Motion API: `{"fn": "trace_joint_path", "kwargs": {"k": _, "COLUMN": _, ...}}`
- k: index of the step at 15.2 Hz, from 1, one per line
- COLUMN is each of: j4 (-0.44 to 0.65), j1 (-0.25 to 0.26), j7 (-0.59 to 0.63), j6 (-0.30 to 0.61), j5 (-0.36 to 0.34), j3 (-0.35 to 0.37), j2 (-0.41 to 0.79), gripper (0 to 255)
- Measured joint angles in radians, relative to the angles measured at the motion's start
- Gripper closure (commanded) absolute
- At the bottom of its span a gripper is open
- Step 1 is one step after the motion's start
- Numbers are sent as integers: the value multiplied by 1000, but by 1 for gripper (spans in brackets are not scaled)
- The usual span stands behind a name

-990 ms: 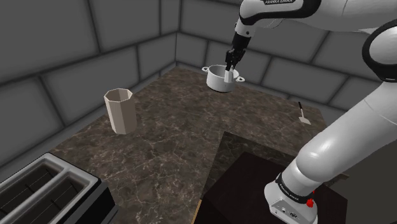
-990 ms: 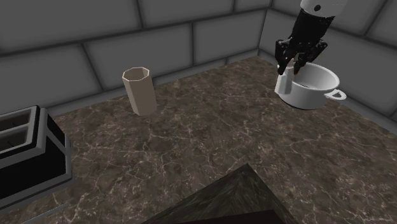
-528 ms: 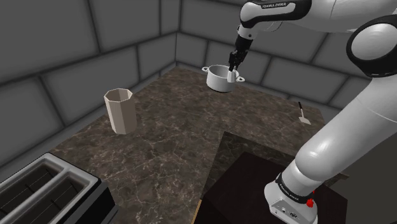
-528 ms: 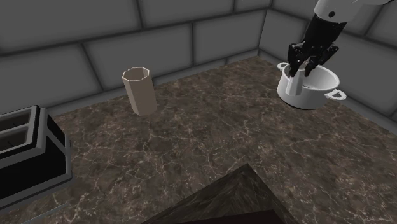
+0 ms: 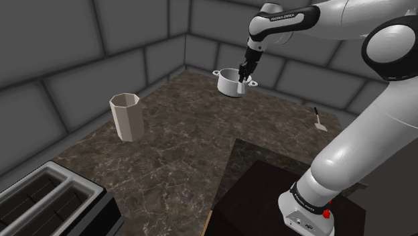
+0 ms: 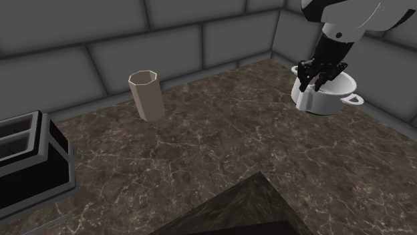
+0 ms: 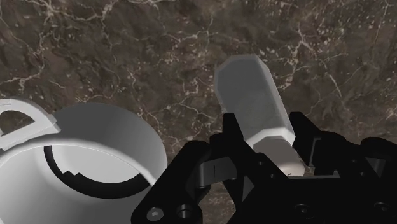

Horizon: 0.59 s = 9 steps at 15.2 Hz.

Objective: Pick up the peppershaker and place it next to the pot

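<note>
**Gripper (image 7: 268,136) clamped on shaker (image 7: 251,95) beside pot (image 7: 121,130)**

1. Gripper state. Both black fingers (image 7: 233,135) press on the upper end of the shaker, one on each side. The shaker is clasped between them, and its lower end points away from the hand toward the counter (image 7: 127,57).

2. Shaker. It is a pale grey, faceted body. In the second exterior view the shaker (image 6: 305,101) hangs under the gripper (image 6: 314,81), low over the counter (image 6: 200,147) and just beside the pot (image 6: 334,101), on that view's left of it. Whether its base touches the counter, or its side touches the pot wall, cannot be told.

3. Pot. It is white and round, with loop handles, and stands upright on the dark veined counter near the corner of the grey block walls. In the shoulder view the gripper (image 5: 242,74) stands over the pot (image 5: 228,84), at its side on that view's right.

4. Arm. In the shoulder view it rises from the stand (image 5: 268,194) at lower right and reaches up and to the left, with the hand pointing down.

5. Other items.
   - A beige faceted cup (image 5: 126,116) stands upright, well apart from the pot, toward the shoulder view's left.
   - A black toaster (image 5: 47,201) sits at that view's lower left corner.
   - A small utensil (image 5: 317,119) lies on the counter to the right of the pot in that view. Its kind cannot be told.
</note>
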Motion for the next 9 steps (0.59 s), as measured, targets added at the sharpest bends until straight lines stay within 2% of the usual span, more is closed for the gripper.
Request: {"fn": "trace_joint_path", "kwargs": {"k": 9, "j4": -94, "j1": 0, "j7": -13, "j6": 117, "j5": 9, "j3": -1, "j2": 24, "gripper": 255}}
